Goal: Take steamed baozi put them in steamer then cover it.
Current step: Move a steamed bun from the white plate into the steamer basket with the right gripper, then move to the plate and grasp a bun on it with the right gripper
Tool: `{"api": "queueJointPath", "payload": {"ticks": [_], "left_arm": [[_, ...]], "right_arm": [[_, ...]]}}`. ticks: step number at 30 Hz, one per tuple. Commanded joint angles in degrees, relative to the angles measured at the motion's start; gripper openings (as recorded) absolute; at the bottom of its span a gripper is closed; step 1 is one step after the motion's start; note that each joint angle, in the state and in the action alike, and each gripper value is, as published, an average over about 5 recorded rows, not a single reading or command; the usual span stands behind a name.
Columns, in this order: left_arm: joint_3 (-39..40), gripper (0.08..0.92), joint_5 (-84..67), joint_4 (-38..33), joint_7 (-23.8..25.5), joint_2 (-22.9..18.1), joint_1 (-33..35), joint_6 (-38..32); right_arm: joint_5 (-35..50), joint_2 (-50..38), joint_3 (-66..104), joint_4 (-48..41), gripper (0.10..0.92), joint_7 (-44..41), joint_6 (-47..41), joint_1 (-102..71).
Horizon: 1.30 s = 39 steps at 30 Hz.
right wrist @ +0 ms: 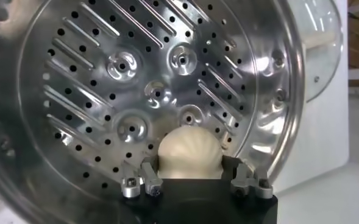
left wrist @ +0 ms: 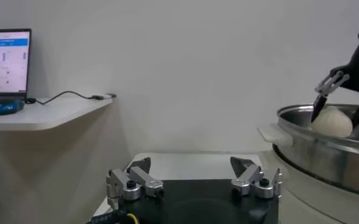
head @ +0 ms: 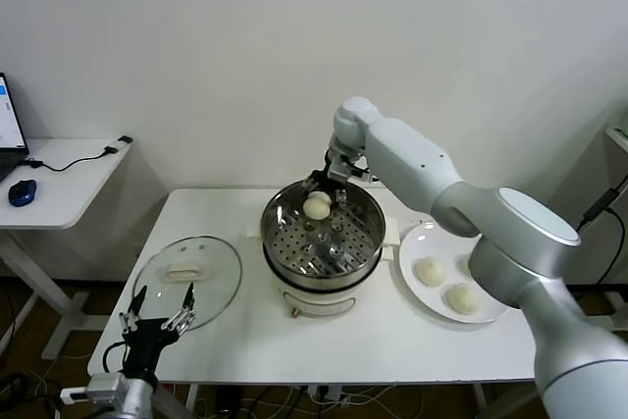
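My right gripper (head: 329, 195) is shut on a cream-white baozi (head: 317, 205) and holds it just inside the far rim of the shiny steamer (head: 365, 242). In the right wrist view the baozi (right wrist: 189, 152) sits between the jaws above the steamer's perforated bottom (right wrist: 106, 91). Three more baozi (head: 430, 272) lie on a white plate (head: 412, 239) right of the steamer. The glass cover (head: 218, 262) with its white handle (head: 184, 271) lies flat on the table left of the steamer. My left gripper (head: 157, 309) is open and empty at the table's near left edge; it also shows in the left wrist view (left wrist: 191, 173).
The steamer stands on a white cooker base (head: 319, 301) on a white table (head: 245, 340). A side desk (head: 69, 179) at the left holds a blue mouse (head: 22, 191) and a laptop. A white wall is behind.
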Motion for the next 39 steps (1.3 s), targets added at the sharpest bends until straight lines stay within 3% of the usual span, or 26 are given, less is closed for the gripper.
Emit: {"api": "queueJointPath", "payload": {"ticks": [1,7,12,16,18,21,24,29,39], "left_arm": [[0.0,0.823,-0.1,0.2,0.0,0.1,-0.1,-0.1],[0.1,0.823,-0.1,0.3,0.1,0.1,-0.1,0.0],[0.3,0.823,0.0,0.7,0.1,0.0,-0.2,0.0],[0.3,0.823,0.1,0.6,0.3,0.2,-0.4,0.2],[0.3,0.823,0.1,0.7,0.3,0.2,-0.5,0.3],[0.3,0.823,0.0,0.7,0.4,0.3,-0.6,0.4],[0.5,0.823,0.0,0.7,0.5,0.4,-0.6,0.6],[1.3,0.823,0.0,0.2,0.8,0.7,-0.7,1.2],[2.1,0.823,0.4,0.3,1.3,1.0,-0.3,1.6]], "right_arm": [[-3.6,0.4,0.5,-0.2,0.697,1.5,2.8,-1.5],[5.2,-0.5,-0.8,1.4,0.81,-2.2,2.8,0.7],[19.3,-2.1,-1.5,2.4,0.822,-9.0,1.9,5.4],[32.8,-7.3,-5.1,7.1,0.823,-12.9,-7.4,10.9],[36.3,-11.8,-6.8,11.9,0.823,-13.8,-18.7,13.3],[36.3,-19.8,-7.3,21.1,0.823,-14.1,-41.3,15.3],[36.2,-26.4,-5.1,26.7,0.823,-14.0,-56.9,14.9],[36.5,-35.5,-1.4,32.1,0.823,-11.5,-66.1,10.2],[36.2,-47.1,4.3,37.2,0.823,-9.0,-73.8,-0.1]]}}
